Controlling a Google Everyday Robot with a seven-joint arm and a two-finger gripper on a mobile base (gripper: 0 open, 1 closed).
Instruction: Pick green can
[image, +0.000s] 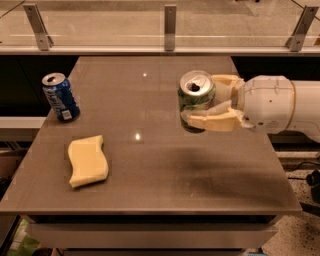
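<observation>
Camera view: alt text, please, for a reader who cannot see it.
The robot's hand, reaching in from the right, is shut on the green can, held upright and apparently lifted off the grey table. A blue can stands far left; a yellow sponge lies front left.

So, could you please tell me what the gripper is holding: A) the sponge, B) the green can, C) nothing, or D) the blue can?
B: the gripper is shut on the green can, right of centre; the blue can and sponge sit apart to the left.
</observation>
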